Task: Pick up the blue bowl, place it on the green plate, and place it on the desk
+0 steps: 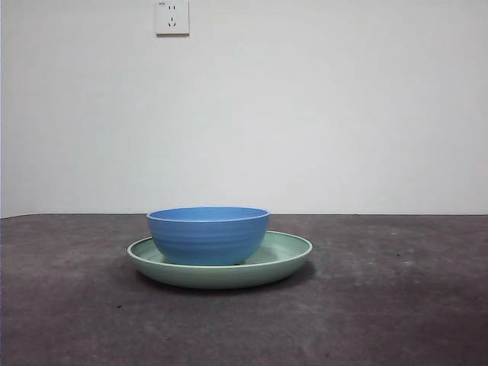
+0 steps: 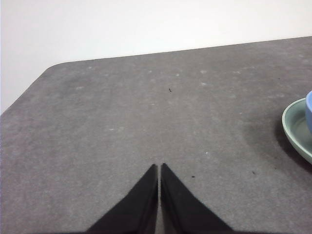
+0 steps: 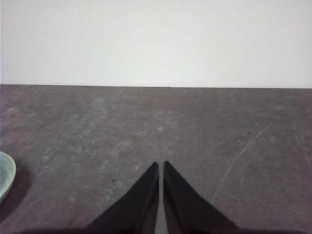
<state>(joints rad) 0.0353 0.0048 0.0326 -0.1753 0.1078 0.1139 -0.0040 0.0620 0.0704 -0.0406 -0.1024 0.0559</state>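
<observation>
Bowl and plate already sit together: the blue bowl stands upright inside the green plate, a little left of the plate's centre, near the middle of the desk. So I judge the whole job done, with the bowl on the plate and the plate on the desk.

My left gripper has its jaws pressed together, empty, well apart from the plate, whose rim shows at the far right edge of that wrist view. My right gripper is likewise closed and empty over bare tabletop, with only a sliver of plate rim at the left edge of its view. Neither arm shows in the front view, and the left is still while the right is moving.

If the bowl did have to come off the plate, I would first part the jaws of whichever arm I choose, come down over the bowl's rim, and pinch one wall, one jaw inside and one outside. The glossy wall may slip, so I would grip firmly, lift straight up so the plate does not get dragged, then set the bowl down beside the plate.
</observation>
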